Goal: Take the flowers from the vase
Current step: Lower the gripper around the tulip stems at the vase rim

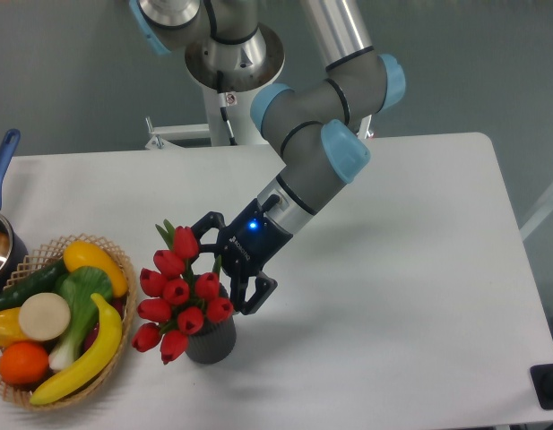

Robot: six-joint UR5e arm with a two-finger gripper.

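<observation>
The flowers (179, 293), a bunch of red tulip buds with green leaves, stand in the vase (211, 340), a small dark grey ribbed cylinder at the front left of the white table. My gripper (219, 269) is open, reaching in from the right at the upper right side of the bunch. One finger lies by the top bud, the other by the bud at the right edge above the vase rim. The stems are partly hidden inside the vase and behind the buds.
A woven basket (124, 269) of fruit and vegetables sits just left of the vase. A pot with a blue handle (2, 166) stands at the far left edge. The arm's base column (231, 98) rises at the back of the table.
</observation>
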